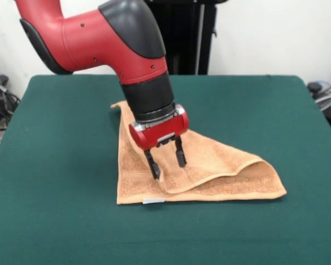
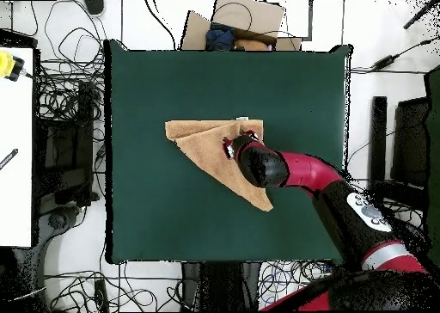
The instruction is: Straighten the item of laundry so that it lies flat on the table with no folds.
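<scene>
We judged the terry towel [image 1: 209, 171] soft, light and limp; its folded-over edge offered the best hold. The gripper [image 1: 166, 160] hung parted, holding nothing.

Towel [image 1: 209, 171] folded on table [image 1: 55, 165] mid; pincer [image 1: 166, 160] over towel's tag-side part.
</scene>
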Available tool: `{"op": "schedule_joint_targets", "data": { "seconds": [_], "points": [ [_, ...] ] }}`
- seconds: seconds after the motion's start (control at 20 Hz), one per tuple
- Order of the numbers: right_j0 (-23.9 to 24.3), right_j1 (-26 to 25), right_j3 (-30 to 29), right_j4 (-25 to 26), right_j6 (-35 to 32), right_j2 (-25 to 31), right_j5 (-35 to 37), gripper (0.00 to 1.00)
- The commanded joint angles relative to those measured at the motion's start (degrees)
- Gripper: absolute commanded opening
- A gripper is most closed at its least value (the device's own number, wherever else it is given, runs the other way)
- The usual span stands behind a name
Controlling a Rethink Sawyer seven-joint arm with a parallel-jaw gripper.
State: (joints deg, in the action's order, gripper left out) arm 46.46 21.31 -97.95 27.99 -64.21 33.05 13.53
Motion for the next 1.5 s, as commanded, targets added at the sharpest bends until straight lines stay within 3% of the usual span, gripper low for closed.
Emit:
{"op": "schedule_joint_targets", "data": {
  "seconds": [0.05, 0.1, 1.1, 1.35, 1.5],
  "points": [
    [-1.4, -1.1, -2.4, 1.4, -6.5, -0.5, -0.1, 1.00],
    [-1.4, -1.1, -2.2, 1.3, -6.2, -0.3, 0.1, 0.00],
    [-1.2, -0.3, -3.0, 0.7, -6.5, 0.1, 0.8, 0.00],
    [-1.3, 14.2, -18.5, -3.2, -14.6, -1.2, 1.1, 0.00],
    [-1.3, 17.9, -24.2, -5.5, -16.5, -1.7, 1.4, 0.00]
  ]
}}
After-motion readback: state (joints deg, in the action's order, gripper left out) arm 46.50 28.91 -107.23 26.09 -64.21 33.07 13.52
